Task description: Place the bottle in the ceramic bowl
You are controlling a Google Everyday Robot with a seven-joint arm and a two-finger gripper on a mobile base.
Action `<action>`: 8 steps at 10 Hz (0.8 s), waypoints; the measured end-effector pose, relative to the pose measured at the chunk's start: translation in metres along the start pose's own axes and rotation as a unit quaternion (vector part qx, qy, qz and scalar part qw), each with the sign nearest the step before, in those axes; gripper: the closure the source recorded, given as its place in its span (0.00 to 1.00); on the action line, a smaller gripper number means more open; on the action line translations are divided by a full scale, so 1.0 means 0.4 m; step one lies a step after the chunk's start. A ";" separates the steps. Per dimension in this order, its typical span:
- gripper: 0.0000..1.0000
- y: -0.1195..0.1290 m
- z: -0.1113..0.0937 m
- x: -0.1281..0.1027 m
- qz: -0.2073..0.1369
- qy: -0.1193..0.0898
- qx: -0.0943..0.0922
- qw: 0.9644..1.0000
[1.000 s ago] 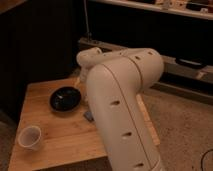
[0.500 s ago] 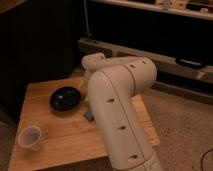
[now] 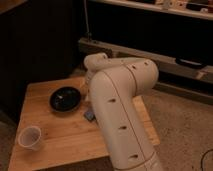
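In the camera view the big cream-white arm (image 3: 122, 115) fills the middle of the scene, rising from the lower edge, bending at a rounded elbow and reaching back to a smaller joint above the far side of the table (image 3: 55, 147). The hand hangs below that far joint, just beside the right rim of the bowl (image 3: 55, 102), and the arm hides it. Its jaws stand spread wide, though not fully, and whether anything lies between them or touches them cannot be seen. The bowl, black and glossy, sits on the wooden table left of the arm, with pale glints on its inside. The bottle cannot be made out: whether it is behind the arm or is one of those glints cannot be told. A whitish see-through cup (image 3: 29, 137) stands upright near the front left corner of the table, well apart from the bowl. A small blue-grey block (image 3: 90, 115) lies on the wood against the edge of the arm, below and to the right of the bowl. Speckled floor (image 3: 185, 125) shows to the right. Compared with a second ago, the elbow and the far joint have sunk a little lower over the table, with barely any shift in the last half second; bowl, cup and block lie where they lay.
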 end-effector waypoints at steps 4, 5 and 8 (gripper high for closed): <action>0.36 -0.016 0.060 -0.002 0.013 0.014 0.010 1.000; 0.47 -0.019 0.064 -0.001 0.015 0.015 0.012 1.000; 0.78 -0.030 0.061 0.000 0.024 0.015 0.017 0.999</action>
